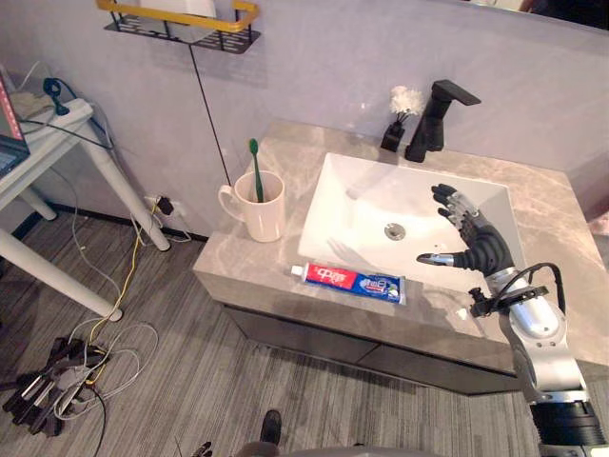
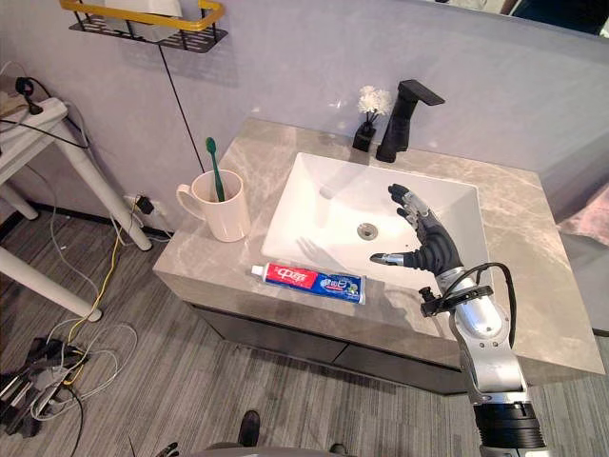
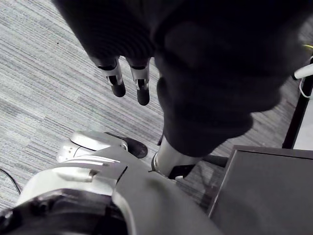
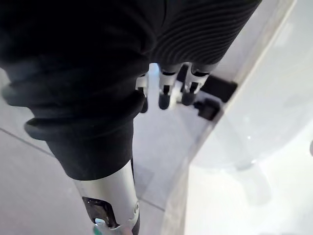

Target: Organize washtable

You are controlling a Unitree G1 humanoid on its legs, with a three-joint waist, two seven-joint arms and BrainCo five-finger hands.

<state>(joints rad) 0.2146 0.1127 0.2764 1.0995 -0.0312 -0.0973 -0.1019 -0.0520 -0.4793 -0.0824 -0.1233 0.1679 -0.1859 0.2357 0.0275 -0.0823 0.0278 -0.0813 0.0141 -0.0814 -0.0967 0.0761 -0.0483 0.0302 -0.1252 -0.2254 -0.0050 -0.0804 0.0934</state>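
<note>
Left hand (image 3: 142, 90): hangs low over the grey plank floor (image 3: 44, 68), fingers straight and relaxed, holding nothing.

Wall shelf (image 1: 181, 27): black wire with a yellow rail, fixed high on the wall, left of the washtable.

Cables (image 1: 71, 367): a tangle on the floor at the lower left.

Counter (image 1: 295, 152): grey marbled stone slab.

Mug (image 1: 259, 211): cream, upright at the counter's left end, handle turned to the left.

Toothbrush (image 1: 255, 169): green, standing in the mug, head up.

Toothpaste tube (image 1: 350, 281): lies flat along the counter's front strip, just in front of the basin's front-left corner and near the mug. White cap end points left. Label is a red panel at the cap end and a blue one beyond it, with white lettering too small to make out.

Basin (image 1: 347, 195): white, rectangular, sunk in the counter, metal drain in the middle.

Vase (image 1: 394, 131): small, black, with white flowers, at the back edge, just beside the tap.

Tap (image 1: 436, 119): black, angular, behind the basin.

Right hand (image 1: 473, 238): raised over the basin's right half, palm facing left, fingers (image 4: 165, 95) straight and spread, thumb stretched out to the left, nothing in its hold.
</note>
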